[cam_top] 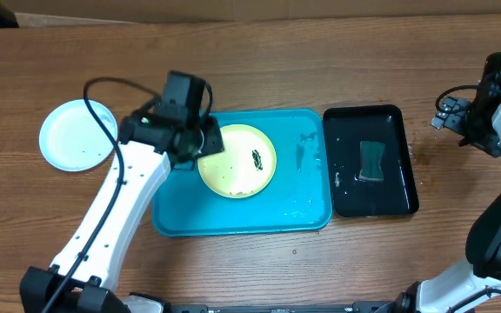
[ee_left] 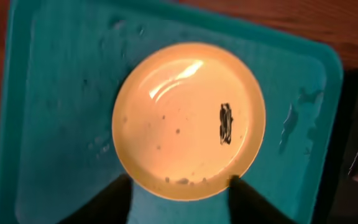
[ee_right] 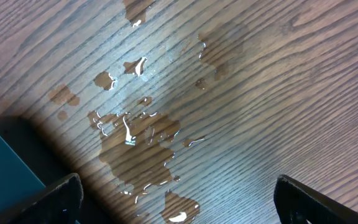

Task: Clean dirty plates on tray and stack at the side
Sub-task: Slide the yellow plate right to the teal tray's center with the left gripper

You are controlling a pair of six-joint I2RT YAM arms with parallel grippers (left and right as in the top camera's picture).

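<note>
A yellow-green plate (cam_top: 237,161) lies in the turquoise tray (cam_top: 298,204), left of centre, with a dark green-black smear (cam_top: 257,158). The left wrist view shows the plate (ee_left: 179,118), its smear (ee_left: 225,123) and small specks near the rim. My left gripper (cam_top: 203,143) is open above the plate's left edge; its fingertips (ee_left: 180,182) are well above the rim. A pale white and light-blue plate (cam_top: 78,135) rests on the table left of the tray; I cannot tell whether it is one plate or two stacked. My right gripper (cam_top: 448,119) is open and empty (ee_right: 179,199) over wet wood.
A small black glossy tray (cam_top: 398,122) stands right of the turquoise tray, with a green sponge (cam_top: 372,161) in it. Water puddles (ee_right: 138,143) lie on the wood table beside the black tray's corner (ee_right: 5,162). The turquoise tray is wet (ee_left: 291,121).
</note>
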